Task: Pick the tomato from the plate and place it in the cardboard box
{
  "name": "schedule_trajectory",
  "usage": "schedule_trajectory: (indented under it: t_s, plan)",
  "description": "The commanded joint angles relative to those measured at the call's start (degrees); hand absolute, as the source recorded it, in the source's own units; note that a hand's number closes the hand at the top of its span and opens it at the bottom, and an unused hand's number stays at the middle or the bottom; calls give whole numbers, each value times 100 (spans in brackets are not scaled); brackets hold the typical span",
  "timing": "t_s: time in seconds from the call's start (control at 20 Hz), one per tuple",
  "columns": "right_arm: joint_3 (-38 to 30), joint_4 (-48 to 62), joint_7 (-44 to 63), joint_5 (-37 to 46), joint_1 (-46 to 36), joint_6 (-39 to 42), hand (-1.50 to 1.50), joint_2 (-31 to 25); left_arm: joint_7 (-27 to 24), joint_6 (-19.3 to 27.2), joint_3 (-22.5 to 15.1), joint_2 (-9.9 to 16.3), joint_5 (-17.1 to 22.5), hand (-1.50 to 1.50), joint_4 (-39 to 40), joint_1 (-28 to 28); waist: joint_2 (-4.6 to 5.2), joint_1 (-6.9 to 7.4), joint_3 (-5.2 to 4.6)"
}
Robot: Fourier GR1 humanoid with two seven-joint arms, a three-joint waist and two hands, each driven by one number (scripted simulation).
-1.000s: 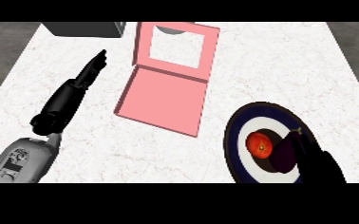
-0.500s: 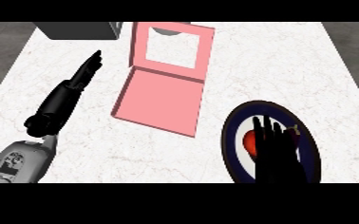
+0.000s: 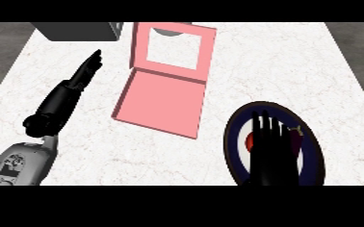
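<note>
The right hand (image 3: 270,149) hovers over the dark, ringed plate (image 3: 311,158) with its fingers straight and slightly spread, pointing away from the robot. It hides the plate's middle; only a sliver of red shows at the hand's left edge, which is the tomato (image 3: 250,145), so the tomato most likely sits directly beneath the palm. To do the grasp well, the hand should sink straight down and curl its fingers and thumb round the fruit from opposite sides, since a round tomato can roll off toward the rim if nudged from one side only. The pink cardboard box (image 3: 162,101) lies open up and to the left of this hand, lid tilted back, so the carry goes that way. The left hand (image 3: 86,69) is held above the tabletop (image 3: 284,67), far to the left
</note>
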Motion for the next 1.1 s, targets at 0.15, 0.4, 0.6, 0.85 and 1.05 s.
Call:
schedule_trajectory:
  t_s: [0.15, 0.4, 0.6, 0.85, 1.05]
  plan:
    - [-688, 156, -315, -188, -113, 151, -150, -136, 352, -253, 265, -105, -114, 0, -611, 340, -7, 12, 2]
    - [-638, 765, -638, -99, -46, -407, -150, 30, 42, -185, 175, -618, -700, 0, 185, -162, 2, -19, 1]
    - [-479, 1179, -602, 69, 72, -812, -150, 289, -140, -376, 338, -626, -685, 0, -153, 338, -1, -2, 1]
    - [-898, 834, -561, 15, 47, -308, -150, 57, 89, -878, 892, -321, -381, 0, -101, 53, -2, -13, 0]
    - [-1058, 1453, -556, 151, -336, -565, -150, 348, 16, -879, 868, -569, -625, 0, 189, -160, 2, -13, 1]
